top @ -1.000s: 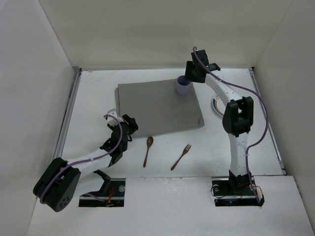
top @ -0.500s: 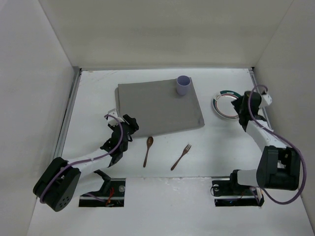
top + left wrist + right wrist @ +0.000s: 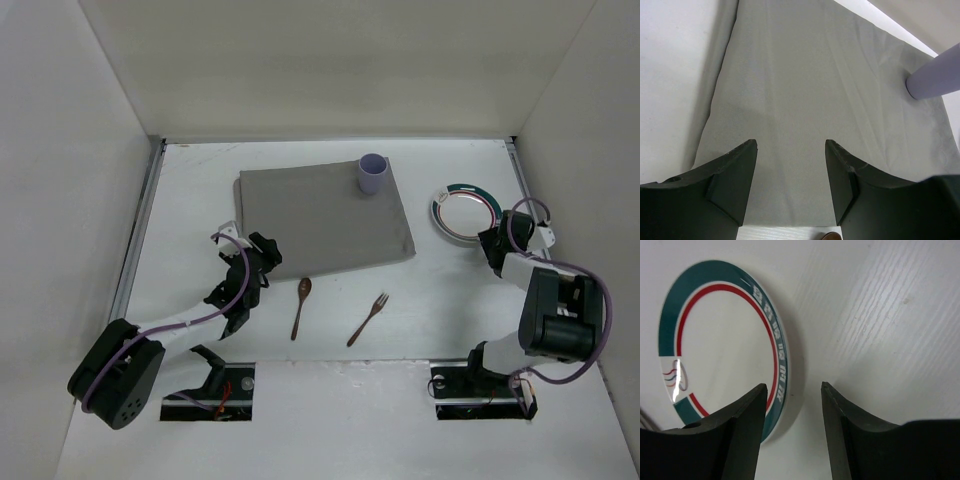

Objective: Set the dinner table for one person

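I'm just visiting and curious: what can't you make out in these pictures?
Right wrist: the plate has its near rim hidden behind a finger; its lettering is too blurred to read.
Left wrist: the cup is cut by the right edge; the spoon shows only a tip at the bottom edge.
Top: what the cup holds, too small to tell.

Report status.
Left end effector open at mat corner. Right end effector open at plate rim. Cup on mat; spoon, fork on dinner table. Nothing blocking.

A robotics lab: plain white walls point(image 3: 330, 70) enclose a white tabletop point(image 3: 190, 190) with bolted-on robot arms point(image 3: 185, 322).
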Motion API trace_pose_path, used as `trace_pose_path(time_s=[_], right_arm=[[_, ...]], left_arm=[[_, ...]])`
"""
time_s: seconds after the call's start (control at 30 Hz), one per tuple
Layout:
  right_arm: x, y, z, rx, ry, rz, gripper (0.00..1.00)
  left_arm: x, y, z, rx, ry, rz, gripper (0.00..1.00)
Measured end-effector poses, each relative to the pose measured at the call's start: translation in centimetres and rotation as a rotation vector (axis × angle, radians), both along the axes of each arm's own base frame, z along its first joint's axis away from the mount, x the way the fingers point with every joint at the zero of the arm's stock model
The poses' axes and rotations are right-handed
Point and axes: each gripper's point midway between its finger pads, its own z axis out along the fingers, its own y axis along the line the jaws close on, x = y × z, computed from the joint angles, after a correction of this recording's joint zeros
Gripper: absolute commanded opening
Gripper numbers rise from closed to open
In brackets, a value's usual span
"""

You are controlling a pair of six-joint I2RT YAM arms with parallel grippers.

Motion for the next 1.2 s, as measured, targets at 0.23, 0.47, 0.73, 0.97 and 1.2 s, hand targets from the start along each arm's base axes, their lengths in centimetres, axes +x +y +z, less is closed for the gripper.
trace_pose_path(time_s=[0.23,0.47,0.73,0.97,1.2], right_arm=[[1.3,1.0,-1.9,0.073,0.001,0.056,0.44],[3.6,1.6,-2.4,0.146,-0.059,0.067,0.21],[3.3,1.5,2.4,0.182,-0.237,0.03,0.13],[2.6,4.0,14.8,0.056,-0.476,0.135,0.14],[2.3,18.3,25.4,0.026,-0.667,0.574,0.14]], left_arm=[[-0.1,-0.4,-0.8,0.008,0.019,-0.01,0.54],[-0.1,-0.6,-0.7,0.004,0.016,-0.017,0.54],[0.2,-0.2,-0.1,-0.008,-0.001,-0.005,0.54],[0.5,0.5,0.5,-0.02,-0.019,0.019,0.53],[-0.1,4.2,1.9,-0.069,-0.081,0.124,0.53]])
